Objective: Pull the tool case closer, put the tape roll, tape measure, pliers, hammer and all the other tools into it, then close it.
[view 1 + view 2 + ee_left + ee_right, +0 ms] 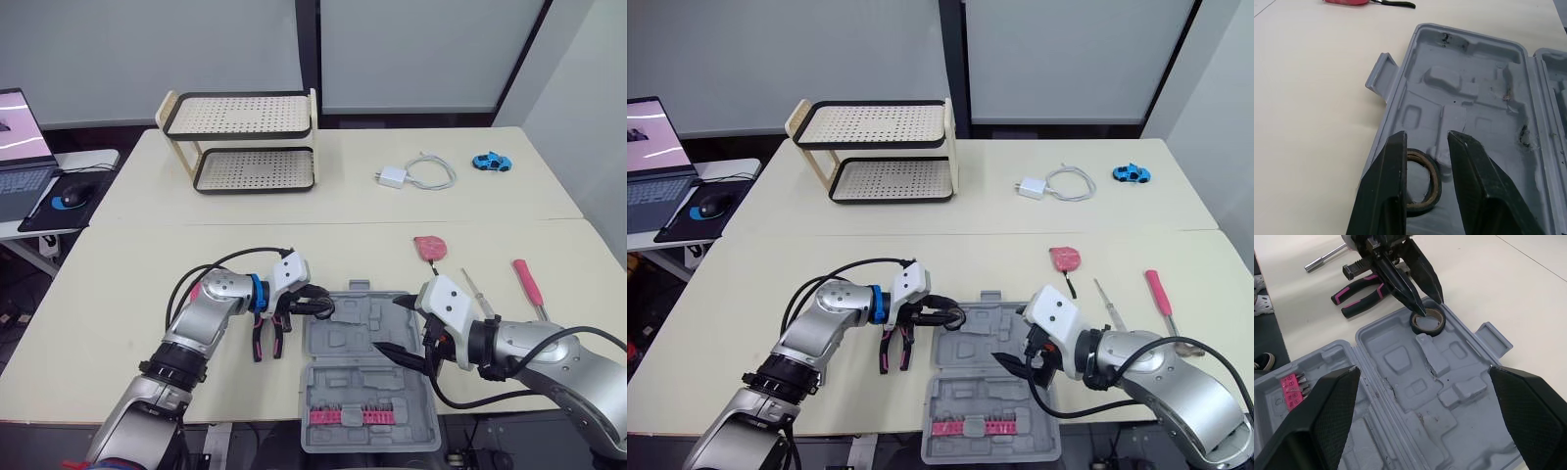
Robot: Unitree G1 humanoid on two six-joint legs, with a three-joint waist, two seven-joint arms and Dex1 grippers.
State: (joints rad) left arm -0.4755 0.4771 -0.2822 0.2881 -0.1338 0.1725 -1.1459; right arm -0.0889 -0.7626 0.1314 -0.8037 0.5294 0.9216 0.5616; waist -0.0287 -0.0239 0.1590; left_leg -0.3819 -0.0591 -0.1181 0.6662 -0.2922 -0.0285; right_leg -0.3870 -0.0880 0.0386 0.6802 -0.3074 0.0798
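The cream worktop [147, 255] is two tables pushed together, with a seam running left to right. A grey plastic tool case [364, 338] lies open at its near edge, and a strip of pink bits [353, 416] sits in its near half. The black tape roll [1427, 332] lies flat in the far left corner of the case. The left end effector [325, 307] is over the roll with its fingers a narrow gap apart; I cannot tell whether they touch it. The right end effector [400, 329] hangs over the right side of the case with its fingers spread wide.

Pink-and-black pliers [1365, 301] lie just left of the case. To its right, well apart from it, are a pink tape measure [429, 247], a slim metal tool [478, 292] and a pink-handled tool [528, 284].

Farther back stand a two-tier rack with black-rimmed, pale perforated trays [240, 116], a white charger with its coiled cable [393, 177] and a small blue toy car [491, 162]. A side desk at far left holds an open laptop [20, 147] and a mouse [72, 199]. Pale wall panels split by a dark post close the room behind.
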